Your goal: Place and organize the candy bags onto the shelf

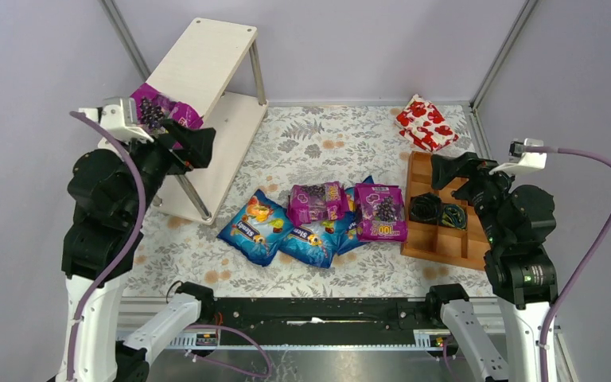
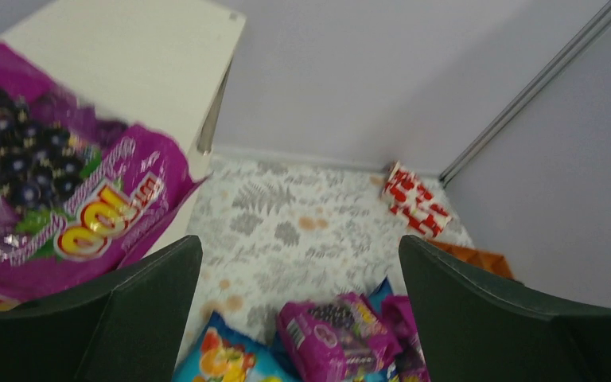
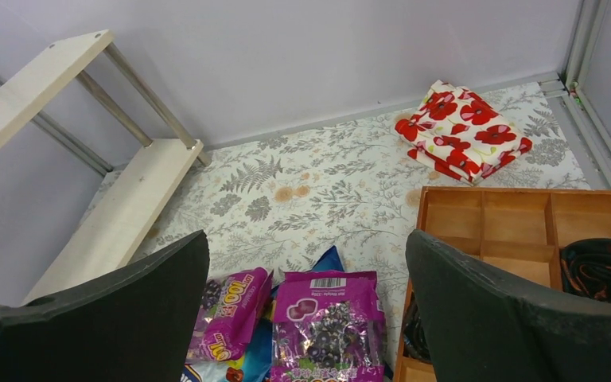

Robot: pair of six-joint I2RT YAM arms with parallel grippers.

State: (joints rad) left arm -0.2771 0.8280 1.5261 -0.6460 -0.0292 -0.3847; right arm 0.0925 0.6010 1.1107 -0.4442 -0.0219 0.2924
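Gripping nothing with left gripper [image 2: 298, 263] or right gripper [image 3: 306, 247], both spread wide; one purple candy bag [image 2: 71, 199] lying at near edge of shelf [image 2: 143, 56] top board, other candy bags [image 1: 318, 219] heaped on table [image 1: 326, 143]; at risk of sliding off, if brushed by a left finger

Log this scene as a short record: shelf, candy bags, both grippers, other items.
shelf: two-tier pale rack, far left of the table
bag at shelf: one purple bag, on the top board
bags on table: two purple bags and blue bags, piled mid-table
left gripper: open, empty, beside the bag at the shelf
right gripper: open, empty, by the wooden tray
other: red-and-white package, far right
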